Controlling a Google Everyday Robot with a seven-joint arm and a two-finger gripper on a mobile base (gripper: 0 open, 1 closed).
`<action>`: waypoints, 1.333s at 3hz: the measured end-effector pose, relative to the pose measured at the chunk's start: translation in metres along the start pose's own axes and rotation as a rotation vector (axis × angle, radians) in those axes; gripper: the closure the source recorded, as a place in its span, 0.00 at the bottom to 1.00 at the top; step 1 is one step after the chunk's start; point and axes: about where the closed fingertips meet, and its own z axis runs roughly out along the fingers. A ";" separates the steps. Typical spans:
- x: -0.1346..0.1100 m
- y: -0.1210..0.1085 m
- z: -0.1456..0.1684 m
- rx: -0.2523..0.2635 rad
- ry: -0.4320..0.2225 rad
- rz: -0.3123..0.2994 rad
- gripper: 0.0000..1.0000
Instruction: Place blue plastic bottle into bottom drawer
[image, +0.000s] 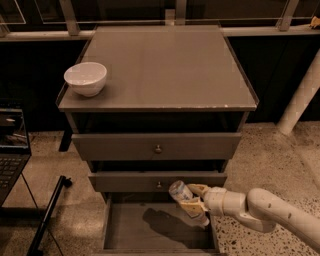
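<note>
Gripper: at lower right of the cabinet, on the end of the white arm reaching in from the right; clamped across the middle of the blue plastic bottle, fingers on opposite sides of its label.
Blue plastic bottle: held in the air, tilted, one end up and to the left, the other down and to the right; just in front of the middle drawer's face and over the right part of the bottom drawer.
Reason for the hold: grip at mid-body judged to keep the light bottle balanced while lowered; tilt likely follows the slant of the wrist.
Bottom drawer: pulled out, flat floor bare and open from above; dark shadow of the bottle on the floor, so the bottle judged not yet down.
Middle drawer: slightly out, round knob close beside the bottle's upper end; nearest thing to be struck if the bottle swings left or back.
Top drawer: also slightly out, well above the gripper.
Right drawer wall: just beneath the arm; little room on that side for the descent.
White bowl: on the cabinet top, left front corner, well apart from the work.
Laptop and black rod: at left, out of the path.
White post: at right, behind the arm.
</note>
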 end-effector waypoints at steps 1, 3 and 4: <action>0.004 0.001 0.002 -0.008 0.006 0.005 1.00; 0.039 -0.009 0.014 0.032 0.024 0.044 1.00; 0.086 -0.022 0.031 0.053 0.041 0.103 1.00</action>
